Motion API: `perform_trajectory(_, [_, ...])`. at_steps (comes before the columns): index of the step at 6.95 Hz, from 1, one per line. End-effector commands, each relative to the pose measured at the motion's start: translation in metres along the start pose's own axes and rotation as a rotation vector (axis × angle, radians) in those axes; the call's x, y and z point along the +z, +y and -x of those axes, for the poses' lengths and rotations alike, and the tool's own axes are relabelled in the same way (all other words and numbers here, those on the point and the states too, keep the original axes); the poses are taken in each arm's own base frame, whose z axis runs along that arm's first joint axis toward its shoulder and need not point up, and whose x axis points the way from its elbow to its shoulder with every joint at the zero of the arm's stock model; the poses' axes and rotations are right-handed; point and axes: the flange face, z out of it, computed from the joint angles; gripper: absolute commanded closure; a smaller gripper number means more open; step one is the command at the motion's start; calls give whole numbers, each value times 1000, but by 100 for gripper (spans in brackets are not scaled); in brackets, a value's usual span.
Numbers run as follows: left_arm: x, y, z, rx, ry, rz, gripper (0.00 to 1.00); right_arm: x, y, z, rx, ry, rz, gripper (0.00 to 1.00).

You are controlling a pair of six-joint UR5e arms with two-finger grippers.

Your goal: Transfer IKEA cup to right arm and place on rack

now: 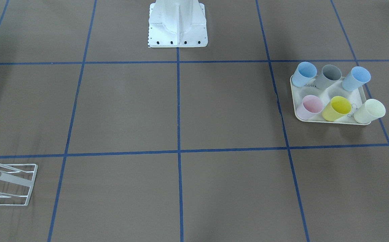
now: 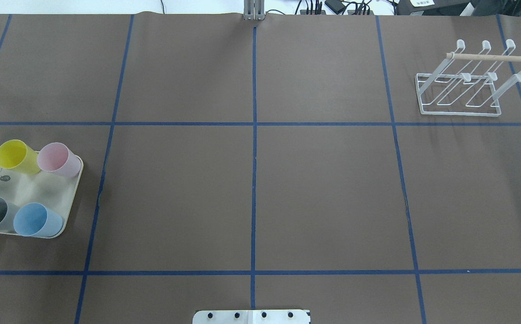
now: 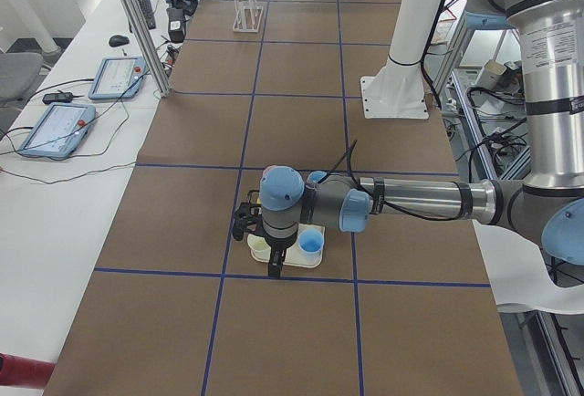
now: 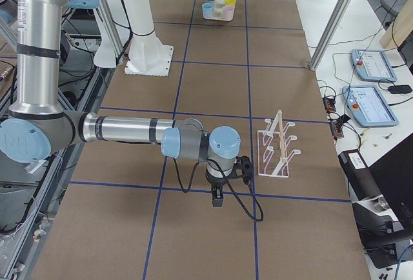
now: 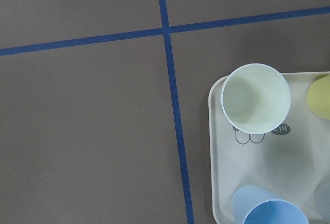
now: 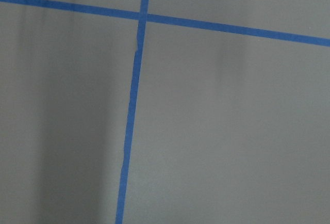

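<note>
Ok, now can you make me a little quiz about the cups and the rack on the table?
1. How many light-blue plastic cups stand on the cream rabbit-print tray?
2. True or false: a cup already hangs on the white wire rack with the wooden dowel.
3. Which stands between the pink plastic cup and the pale cream plastic cup? A grey cup, B yellow plastic cup, C blue cup.
Key: 1 two; 2 false; 3 B.
</note>
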Motion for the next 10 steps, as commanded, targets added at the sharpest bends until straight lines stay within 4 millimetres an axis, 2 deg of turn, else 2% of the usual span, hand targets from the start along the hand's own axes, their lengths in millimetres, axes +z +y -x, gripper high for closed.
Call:
perform_trajectory(1, [-3, -4, -3, 31, -1, -31, 0, 0, 1, 0, -2, 0, 0, 0])
perform_trajectory(3, [-6, -5, -6, 51, -1, -50, 0, -2, 0, 2, -2, -1, -4, 0])
perform_trajectory(7, [-15, -9, -16, 87, 0, -87, 0, -31, -7, 26, -59, 11, -63, 0])
perform_trajectory(8, [-23, -13, -26, 113, 21, -117, 0, -39, -16, 32, -73, 18, -81, 0])
perform_trajectory(9, [-32, -23, -35, 168, 23, -171, 0, -64, -26, 50, -123, 34, -149, 0])
perform_trajectory(10, [-48, -46, -50, 237, 18, -244, 0, -80, -30, 63, -177, 45, -214, 0])
